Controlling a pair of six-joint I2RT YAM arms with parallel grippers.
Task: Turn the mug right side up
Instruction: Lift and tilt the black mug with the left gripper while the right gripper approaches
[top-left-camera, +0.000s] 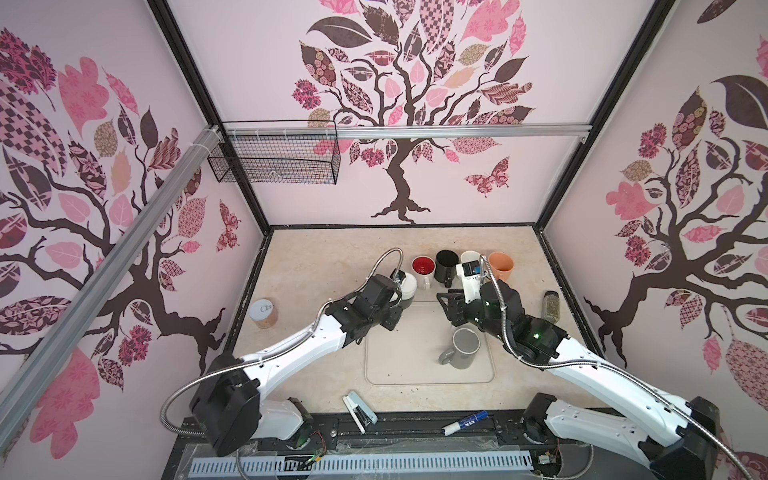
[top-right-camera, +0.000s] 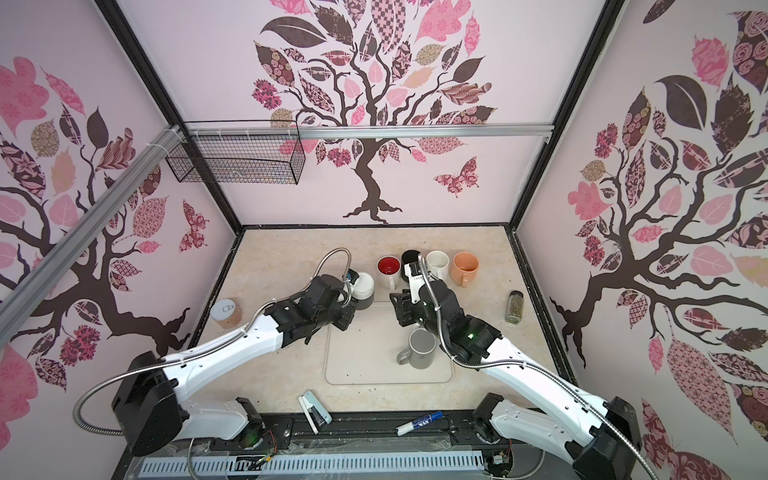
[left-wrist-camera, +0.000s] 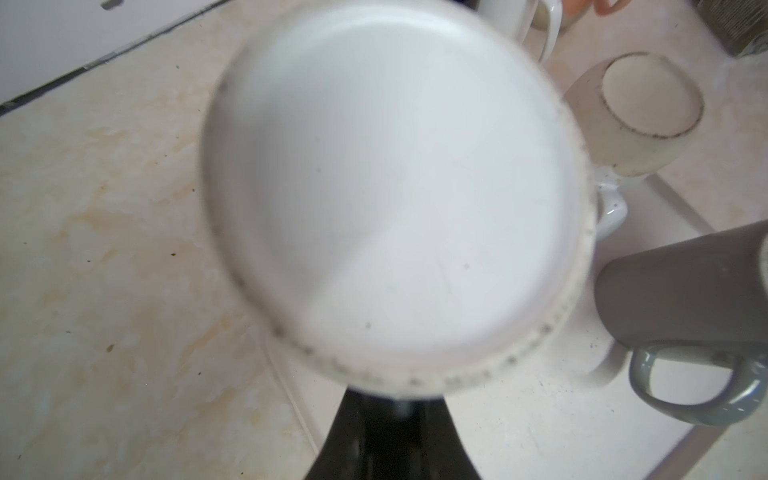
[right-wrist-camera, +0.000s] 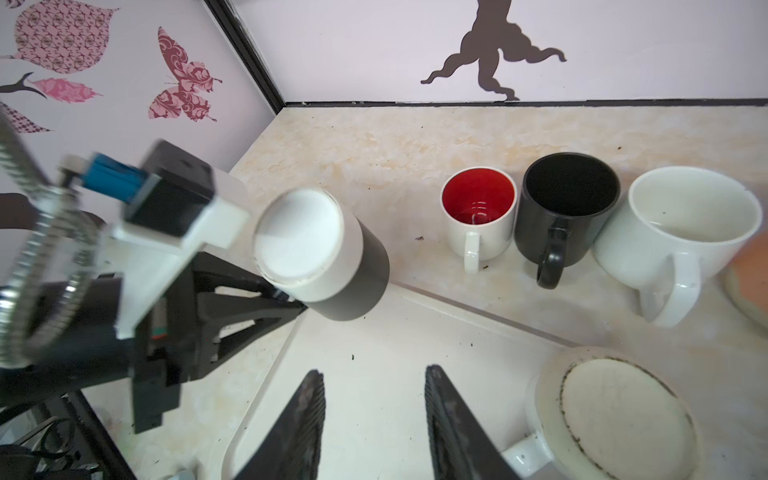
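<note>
The mug (right-wrist-camera: 332, 266) has a white base and a dark grey lower body. It is bottom-up and tilted at the mat's far left corner, seen in both top views (top-left-camera: 406, 286) (top-right-camera: 362, 286). Its white base (left-wrist-camera: 390, 199) fills the left wrist view. My left gripper (top-left-camera: 397, 306) is shut on the mug from its near side; where exactly it grips is hidden. My right gripper (right-wrist-camera: 374, 374) hangs open over the mat (top-left-camera: 415, 365), nothing between its fingers. A cream speckled mug (right-wrist-camera: 615, 415) stands bottom-up just right of it.
A grey mug (top-left-camera: 463, 347) stands upright on the mat. Upright red-lined (top-left-camera: 423, 266), black (top-left-camera: 446, 259), white (top-left-camera: 469, 257) and orange (top-left-camera: 500, 266) mugs line the back. A cork jar (top-left-camera: 264, 313), spice jar (top-left-camera: 552, 305), stapler (top-left-camera: 359, 411) and marker (top-left-camera: 464, 422) lie around.
</note>
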